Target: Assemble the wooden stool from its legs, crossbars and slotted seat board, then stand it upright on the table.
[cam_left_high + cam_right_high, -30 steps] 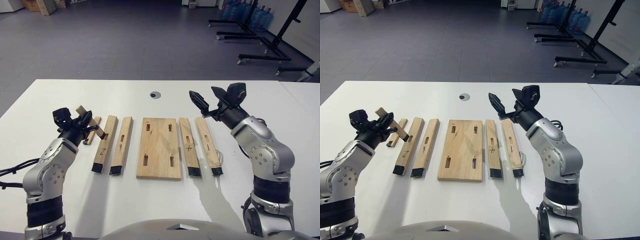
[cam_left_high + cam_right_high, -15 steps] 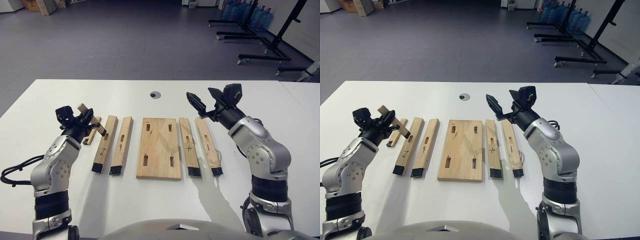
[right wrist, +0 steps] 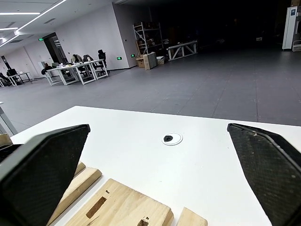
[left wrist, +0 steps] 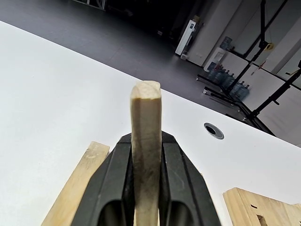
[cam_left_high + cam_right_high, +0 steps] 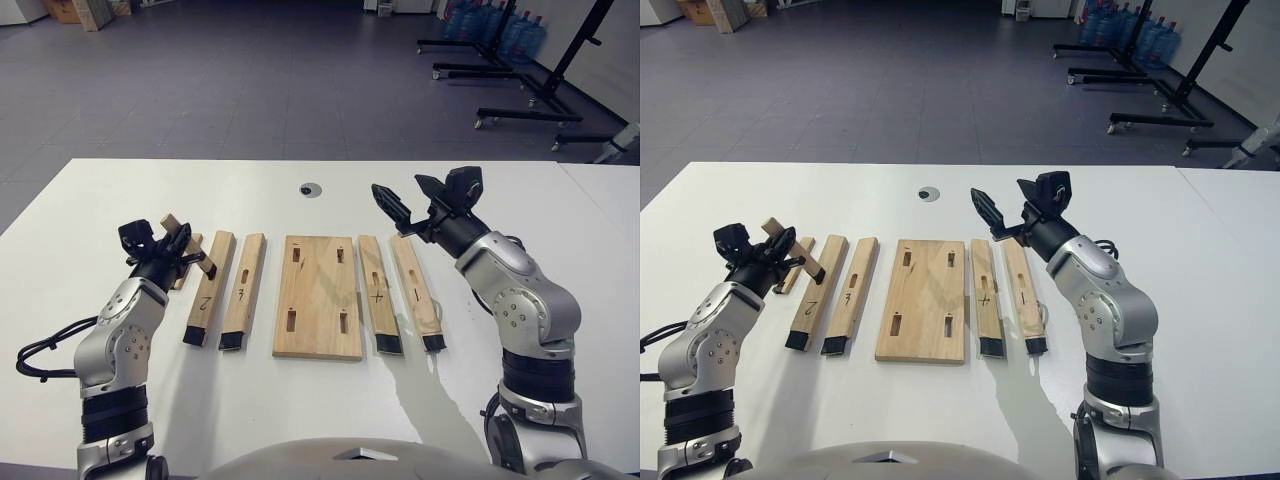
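Left gripper (image 5: 163, 250): was clamped on a crossbar (image 4: 146, 108), both fingers pressed flat against its sides, with the stick lifted off the table (image 5: 250, 200) and tilted.
Second crossbar (image 5: 785, 280): lay flat on the table just beside the left gripper, at the left end of the row.
Legs: two lay left of the seat board (image 5: 318, 295), the outer left leg (image 5: 208, 285) and the inner left leg (image 5: 243, 290); two lay right of it, the inner right leg (image 5: 378, 292) and the outer right leg (image 5: 416, 290). All four were flat and roughly parallel.
Right gripper (image 5: 410, 198): hung spread wide and empty above the far ends of the right legs, touching nothing.
Step in hand: probably carrying the held crossbar to a leg slot (nothing was joined yet, so the task looked barely begun).
Doing it well: the stick end should be squared to the slot before pushing, since a tilted entry would likely jam. The free gripper could pin the leg so it would not slide. The grip seemed low on the stick, leaving the tip free to enter.
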`<state>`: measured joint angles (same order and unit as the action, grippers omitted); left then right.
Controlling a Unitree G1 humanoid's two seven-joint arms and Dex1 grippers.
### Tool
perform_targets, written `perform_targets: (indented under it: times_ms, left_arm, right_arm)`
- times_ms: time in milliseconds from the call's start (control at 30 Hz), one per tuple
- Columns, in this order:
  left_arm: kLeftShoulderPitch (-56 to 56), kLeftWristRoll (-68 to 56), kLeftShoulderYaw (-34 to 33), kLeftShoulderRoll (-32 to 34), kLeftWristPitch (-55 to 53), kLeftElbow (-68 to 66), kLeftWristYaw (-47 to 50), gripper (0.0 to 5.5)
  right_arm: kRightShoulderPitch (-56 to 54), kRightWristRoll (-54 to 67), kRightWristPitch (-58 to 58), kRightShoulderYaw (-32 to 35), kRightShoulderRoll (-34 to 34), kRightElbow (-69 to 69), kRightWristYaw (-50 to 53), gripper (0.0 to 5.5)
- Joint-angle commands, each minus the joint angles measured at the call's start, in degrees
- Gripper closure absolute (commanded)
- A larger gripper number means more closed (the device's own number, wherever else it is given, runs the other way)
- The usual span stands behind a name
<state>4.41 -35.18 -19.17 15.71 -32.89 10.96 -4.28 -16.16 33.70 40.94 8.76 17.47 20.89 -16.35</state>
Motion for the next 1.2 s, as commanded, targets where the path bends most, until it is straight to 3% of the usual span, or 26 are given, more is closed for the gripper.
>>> perform_targets:
  times_ms: [33, 267, 633, 967, 1200]
  left_arm:
    - [-0.8, 0.8, -0.5, -0.2, -0.5, 0.5, 0.3, 5.11]
    - [-1.8, 2.4, 0.9, -0.9, -0.1, 0.7, -0.1, 5.11]
    - [-8.0, 21.7, 13.4, 1.3, 13.8, -1.5, -3.1, 5.11]
    - [-12.2, 20.6, 7.9, -2.2, 23.1, -13.5, -4.6, 5.11]
    - [-14.1, 21.2, 8.7, -2.8, 24.6, -16.1, -5.7, 5.11]
  right_arm:
    - [-1.1, -0.3, -0.2, -0.3, 0.1, 0.2, 0.0, 0.12]
    - [-1.2, -0.3, -0.1, -0.2, 0.2, 0.1, 0.1, 0.12]
    - [-1.0, -0.8, -0.3, -0.7, 0.1, 0.5, 0.3, 0.12]
    - [-1.4, -1.4, -0.6, -1.3, 0.1, 0.0, -0.3, 0.12]
    - [-1.2, -1.5, -0.5, -1.4, 0.3, 0.2, -0.2, 0.12]
